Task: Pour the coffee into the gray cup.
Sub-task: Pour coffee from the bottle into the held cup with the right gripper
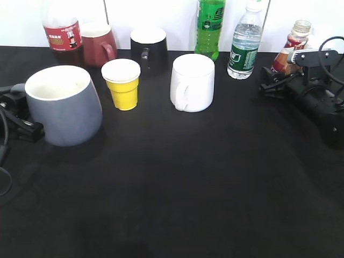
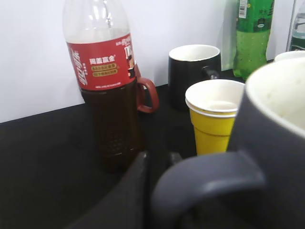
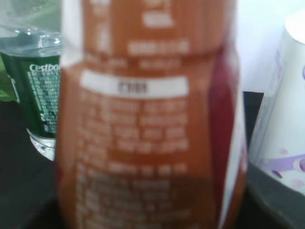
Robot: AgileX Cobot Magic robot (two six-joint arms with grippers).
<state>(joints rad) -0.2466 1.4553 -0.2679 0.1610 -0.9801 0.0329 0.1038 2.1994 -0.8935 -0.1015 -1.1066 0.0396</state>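
Observation:
The gray cup (image 1: 64, 115) is at the left front and leans a little. Its loop handle (image 2: 209, 176) crosses the bottom of the left wrist view. My left gripper (image 1: 16, 115) (image 2: 158, 160) is at that handle, fingers close together, apparently shut on it. The coffee (image 1: 293, 45), a small bottle with a red-brown and white label and an open neck, is tilted at the back right. It fills the right wrist view (image 3: 147, 119). My right gripper (image 1: 274, 80) is around its lower part. The fingers are hidden in the wrist view.
Along the back wall are a cola bottle (image 1: 62, 32), a dark red mug (image 1: 99, 45), a black mug (image 1: 149, 48), a green bottle (image 1: 210, 27) and a water bottle (image 1: 244, 45). A yellow paper cup (image 1: 122, 83) and a white mug (image 1: 192, 82) stand mid-table.

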